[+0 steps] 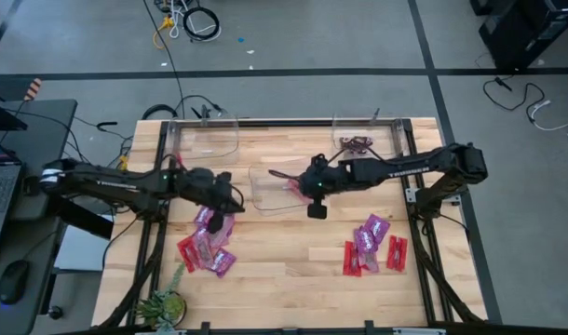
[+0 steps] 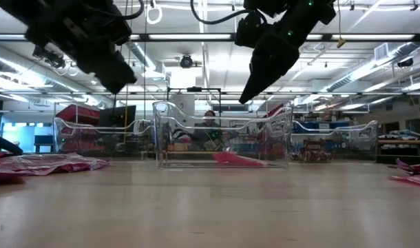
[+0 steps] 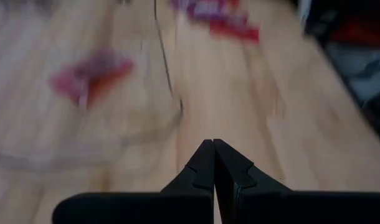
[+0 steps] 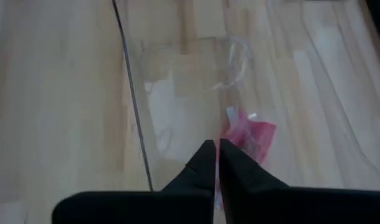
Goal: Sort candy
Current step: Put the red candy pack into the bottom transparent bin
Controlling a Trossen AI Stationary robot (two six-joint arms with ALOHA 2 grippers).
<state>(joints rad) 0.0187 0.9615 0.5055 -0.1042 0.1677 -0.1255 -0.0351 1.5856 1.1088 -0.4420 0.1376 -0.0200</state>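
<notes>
Three clear plastic bins stand on the pale, planked wood table (image 1: 284, 270): one at the far left (image 1: 208, 137), one at the far right (image 1: 368, 136), and a middle bin (image 1: 270, 191) with thin glossy walls and rounded, scooped rims.

The left arm reaches in from the left side, level over the table, its gripper (image 1: 236, 200) hanging just left of the middle bin and above the left candy pile (image 1: 208, 244). Its dark fingers (image 3: 202, 168) are pressed together, holding nothing.

The right arm stretches in from the right, and its gripper (image 1: 286, 174) points down over the middle bin. Its fingers (image 4: 230, 165) are also pressed tight, empty.

The candy is small, flat, shiny packets. One red packet (image 4: 255, 138) lies on the floor of the middle bin, below the right gripper. The left pile mixes red and purple packets, scattered and overlapping. A right pile (image 1: 372, 244) of red and purple packets lies near the table's right side. A few dark maroon packets (image 1: 357, 142) sit in the far right bin.
</notes>
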